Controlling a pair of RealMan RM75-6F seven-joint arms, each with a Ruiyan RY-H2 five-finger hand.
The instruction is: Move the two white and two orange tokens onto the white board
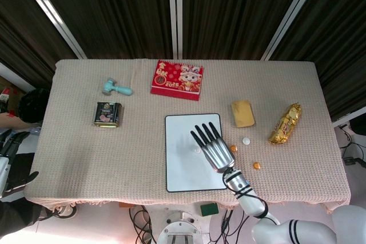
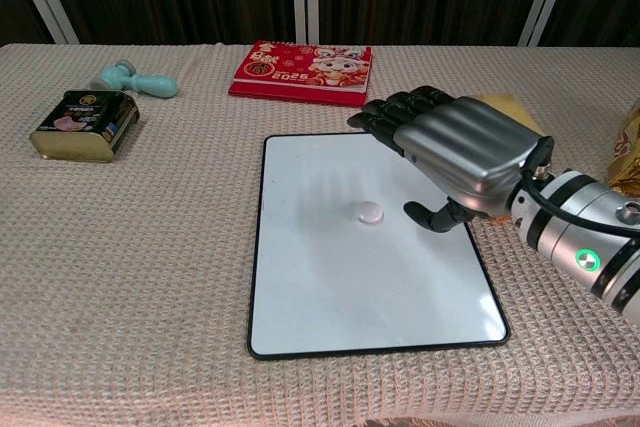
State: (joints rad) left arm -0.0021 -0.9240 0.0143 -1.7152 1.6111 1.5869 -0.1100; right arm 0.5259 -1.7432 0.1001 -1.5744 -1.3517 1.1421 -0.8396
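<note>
Right hand (image 2: 455,152) spread, empty, above board (image 2: 330,287); white token (image 2: 369,212) lies there. Remaining tokens (image 1: 246,140) off to right, nearer right hand.

Head view: high, looking steeply down, whole beige woven tablecloth (image 1: 86,152) framed. Chest view: low, near, facing forward. Both share the black-edged white board (image 1: 180,167) (image 2: 330,277).

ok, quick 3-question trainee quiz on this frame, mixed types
1. True or false: one white token lies on the white board.
2. How many tokens lie on the cloth right of the board? A) one B) three C) four
3. Fill in: the right hand hovers over the board with its fingers ____.

Key: 1 true. 2 B: two orange tokens, one white token. 3 spread, holding nothing.
</note>
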